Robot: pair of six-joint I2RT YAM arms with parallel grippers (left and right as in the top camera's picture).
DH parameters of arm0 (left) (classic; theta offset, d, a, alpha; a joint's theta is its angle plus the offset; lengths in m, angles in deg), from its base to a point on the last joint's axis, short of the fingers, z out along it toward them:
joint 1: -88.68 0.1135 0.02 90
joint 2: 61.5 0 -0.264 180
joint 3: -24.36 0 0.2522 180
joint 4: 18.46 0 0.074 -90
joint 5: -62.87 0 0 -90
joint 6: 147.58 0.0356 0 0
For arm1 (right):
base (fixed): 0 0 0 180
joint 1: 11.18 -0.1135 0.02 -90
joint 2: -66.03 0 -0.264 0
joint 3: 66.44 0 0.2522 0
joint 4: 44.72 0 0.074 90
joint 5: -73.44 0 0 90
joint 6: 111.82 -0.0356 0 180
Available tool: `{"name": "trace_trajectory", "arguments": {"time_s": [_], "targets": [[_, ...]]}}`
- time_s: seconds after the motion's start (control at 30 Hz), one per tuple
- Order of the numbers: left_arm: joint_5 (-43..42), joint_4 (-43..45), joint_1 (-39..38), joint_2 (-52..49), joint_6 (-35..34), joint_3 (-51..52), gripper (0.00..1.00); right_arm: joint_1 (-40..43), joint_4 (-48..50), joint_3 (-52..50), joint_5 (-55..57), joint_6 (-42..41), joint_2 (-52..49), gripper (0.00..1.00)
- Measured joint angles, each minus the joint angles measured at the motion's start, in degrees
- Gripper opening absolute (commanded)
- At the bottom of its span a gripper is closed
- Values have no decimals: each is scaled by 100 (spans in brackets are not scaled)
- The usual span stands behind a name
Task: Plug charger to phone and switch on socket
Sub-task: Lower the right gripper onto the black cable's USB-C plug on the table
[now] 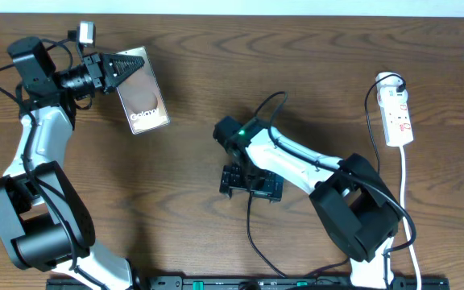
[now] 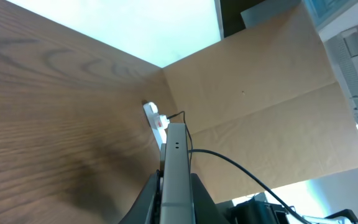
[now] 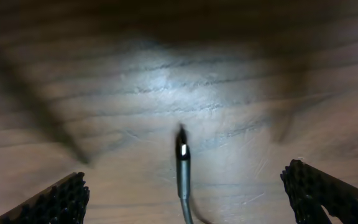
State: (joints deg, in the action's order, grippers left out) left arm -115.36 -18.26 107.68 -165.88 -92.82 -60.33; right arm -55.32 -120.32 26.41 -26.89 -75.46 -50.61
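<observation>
The charger plug tip (image 3: 182,152) lies well apart from the phone (image 1: 141,101), centred between the right fingers (image 3: 61,200), which stand wide apart, its long axis along them. The left fingers (image 1: 119,64) are clamped on the phone

From overhead you get bright, even light on the desk (image 1: 312,64). The grain is sharp, soft shadows hug the arms, and a pale sheen lies across the phone (image 1: 142,101). Your left wrist view is bright too. Beyond the desk's far edge the background washes out pale, the phone's edge is soft close to the lens, and a dim shadow lies beside it. Your right wrist view is dim and dark toward the top, with one bright patch in the middle. The charger (image 3: 182,155) tip is fairly sharp, and the fingers (image 3: 58,202) of the right hand (image 3: 185,171) are sharp too.
</observation>
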Motion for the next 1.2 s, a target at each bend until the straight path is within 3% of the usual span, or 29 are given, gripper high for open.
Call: {"name": "trace_trajectory", "arguments": {"time_s": [0.47,0.53,0.57,0.7,0.9,1.2], "targets": [[0,2,0,0,76,0,7,-282,455,-315,-101,-216,28,71],[0,0,0,0,79,0,8,-282,468,-319,-105,-240,28,61],[0,0,0,0,79,0,8,-282,472,-319,-103,-256,31,51],[0,0,0,0,79,0,7,-280,483,-321,-79,-291,35,34],[0,0,0,0,79,0,7,-269,485,-321,-63,-317,35,32],[0,0,0,0,79,0,7,-260,490,-341,-42,-328,48,15]]}}
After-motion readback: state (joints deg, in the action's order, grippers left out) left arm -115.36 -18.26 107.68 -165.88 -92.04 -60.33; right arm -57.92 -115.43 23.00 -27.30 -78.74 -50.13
